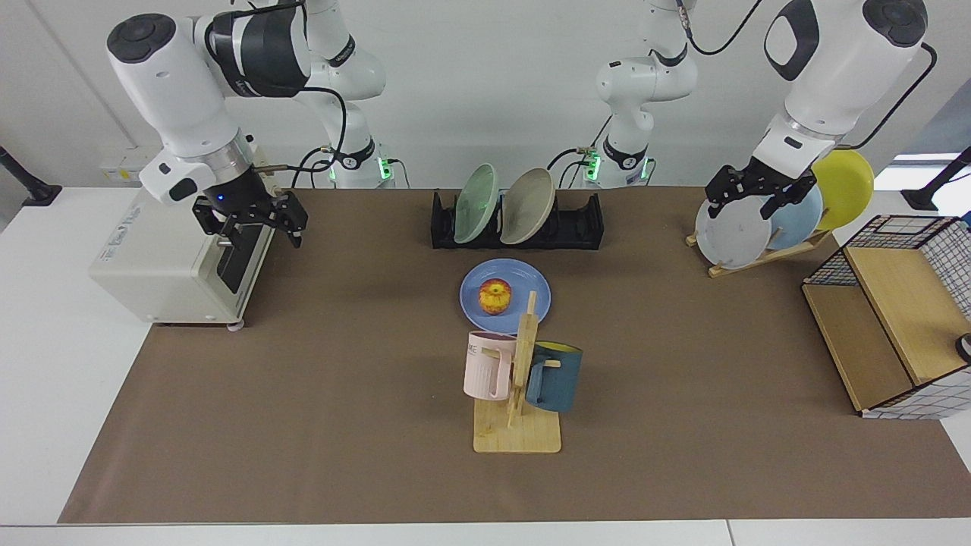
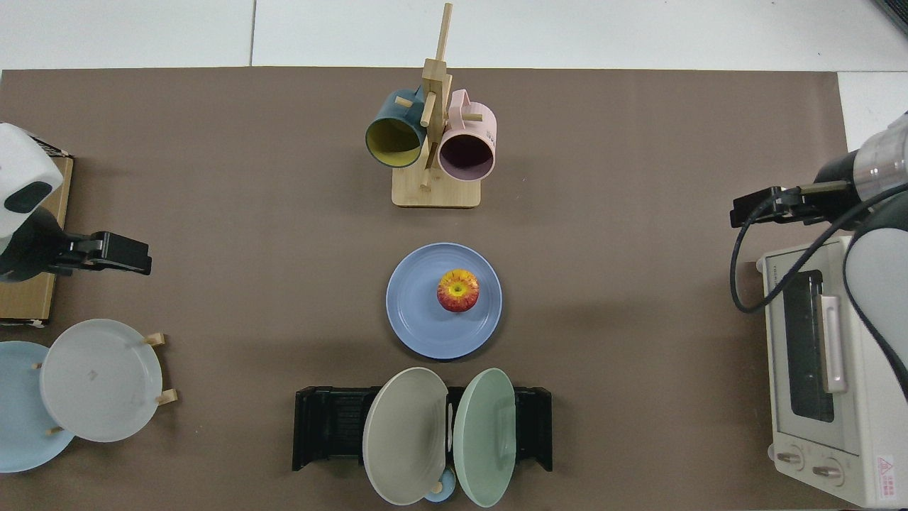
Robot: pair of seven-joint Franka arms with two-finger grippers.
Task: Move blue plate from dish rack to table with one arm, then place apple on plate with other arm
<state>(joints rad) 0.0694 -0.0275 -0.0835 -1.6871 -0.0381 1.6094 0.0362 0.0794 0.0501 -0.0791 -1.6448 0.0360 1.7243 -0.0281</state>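
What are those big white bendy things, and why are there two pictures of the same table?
They are two robot arms, each ending in a black gripper, a pincher for picking things up. One picture looks across the table at the robots; the other looks straight down from above.

On the brown mat lies a blue plate with an apple on it. Behind it a black dish rack holds a green plate and a beige one. In front is a wooden stand with two mugs. There is also a small oven and a wooden stand with more plates.

The right gripper hangs open by the oven, holding nothing. The left gripper waits open near the plate stand, also holding nothing.
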